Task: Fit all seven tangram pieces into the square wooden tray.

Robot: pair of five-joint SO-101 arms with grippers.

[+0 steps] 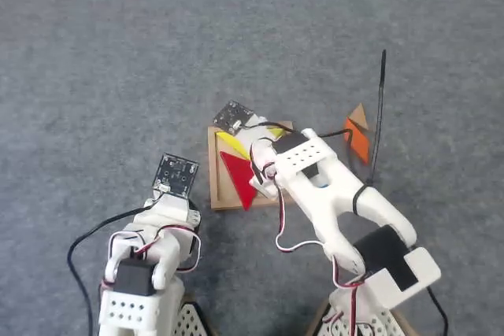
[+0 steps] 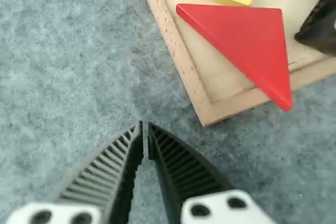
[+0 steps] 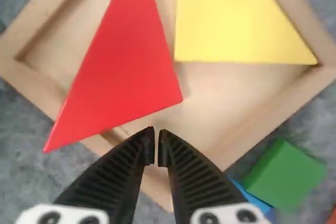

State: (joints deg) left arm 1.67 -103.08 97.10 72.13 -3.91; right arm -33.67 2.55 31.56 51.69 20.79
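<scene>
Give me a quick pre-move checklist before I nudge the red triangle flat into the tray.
1. Red triangle seated flat in the tray: not ok, one corner rides over the rim.
2. Yellow triangle inside the tray: ok.
3. Right gripper empty: ok, shut above the tray beside the red triangle.
4. Left gripper clear of the tray: ok, shut over the carpet.
5. All seven pieces in: not ok; green piece, blue piece and orange piece lie outside.
</scene>
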